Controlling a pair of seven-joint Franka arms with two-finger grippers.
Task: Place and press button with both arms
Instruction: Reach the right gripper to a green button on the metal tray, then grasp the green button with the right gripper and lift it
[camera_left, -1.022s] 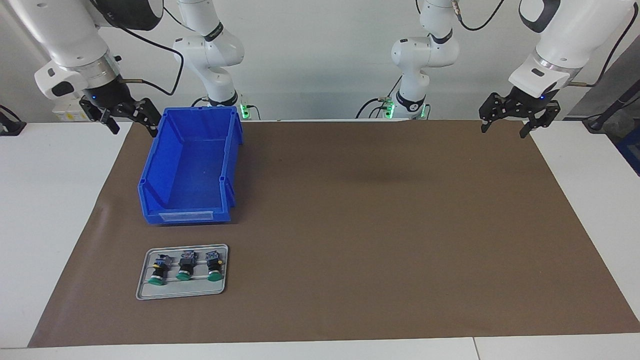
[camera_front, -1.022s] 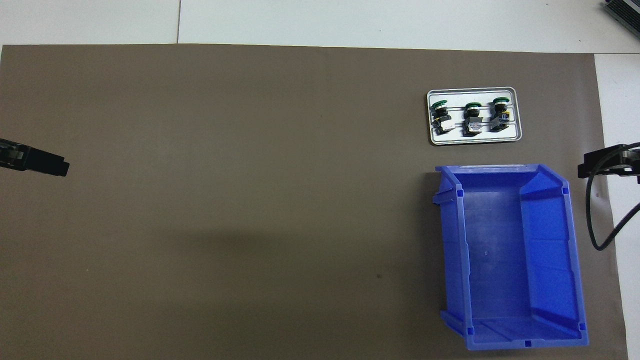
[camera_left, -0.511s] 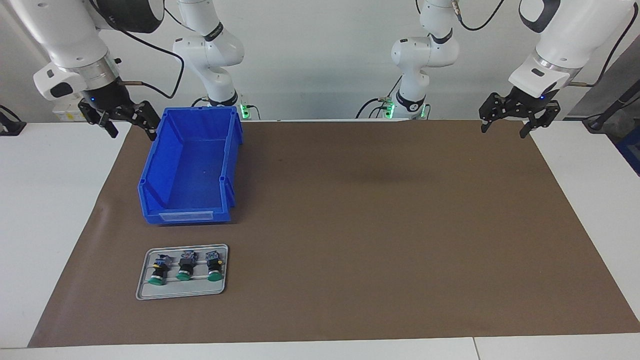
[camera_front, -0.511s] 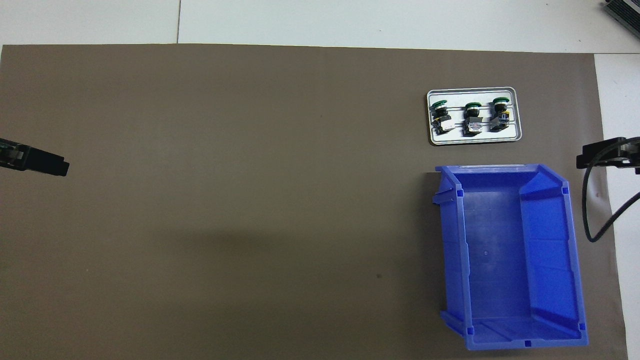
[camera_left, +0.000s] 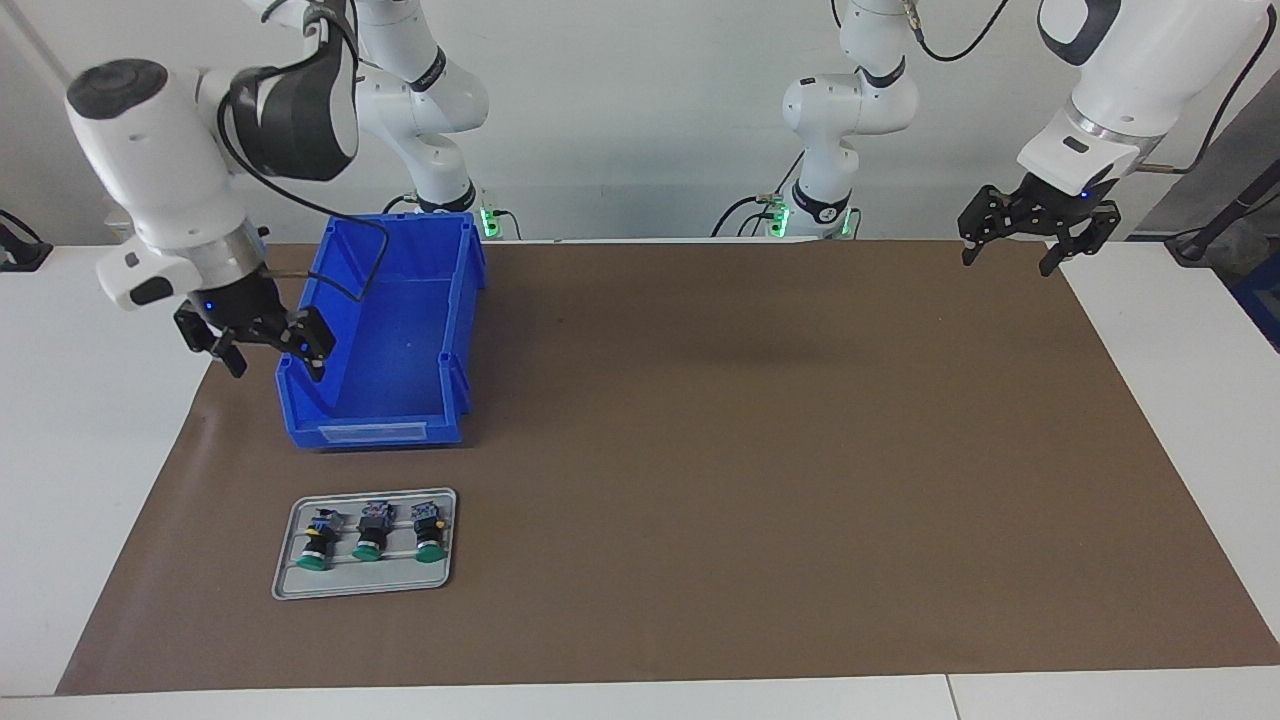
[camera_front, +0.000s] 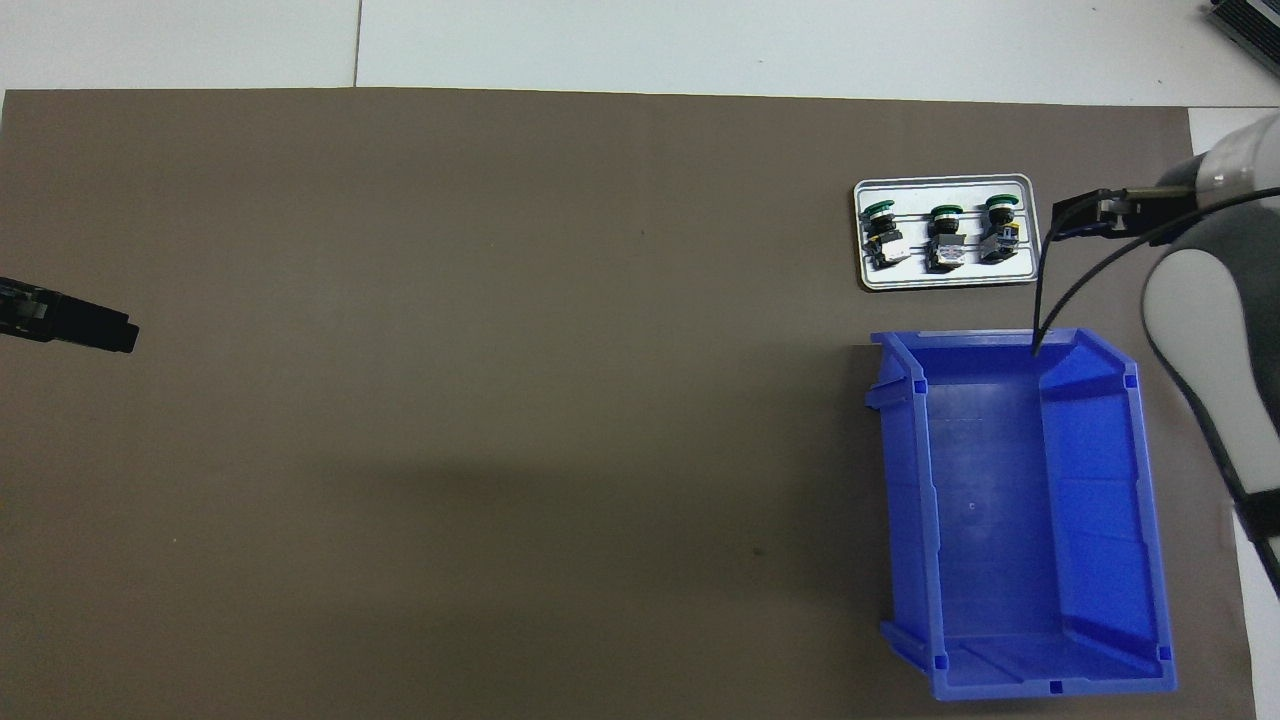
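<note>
Right pincer (camera_left: 265, 353) is up in the air over the brown mat's edge, just beside the grey tray's outer end, past the blue bin's (camera_left: 385, 335) low end; fingers spread apart, nothing between them. A black cable from the right arm's wrist drapes over the bin's rim. Left pincer (camera_left: 1020, 245) waits over the mat's side edge at the left arm's end of the counter (camera_left: 1180, 400), fingers spread, nothing held.

Nearest the robots sits the blue bin on the brown mat (camera_left: 750, 450), toward the right arm's end, nothing in it. Farther from the robots than the bin lies a grey tray (camera_left: 285, 585) with three green-capped switches lying on their sides in a row, caps pointing away from the robots. The button (camera_left: 372, 530) is the middle one; the outermost one (camera_left: 320, 538) shows a yellow band, and another (camera_left: 430, 530) lies beside the middle one toward the counter's centre. The tray stands between the right pincer and the rest of the mat, well apart from the left pincer.
</note>
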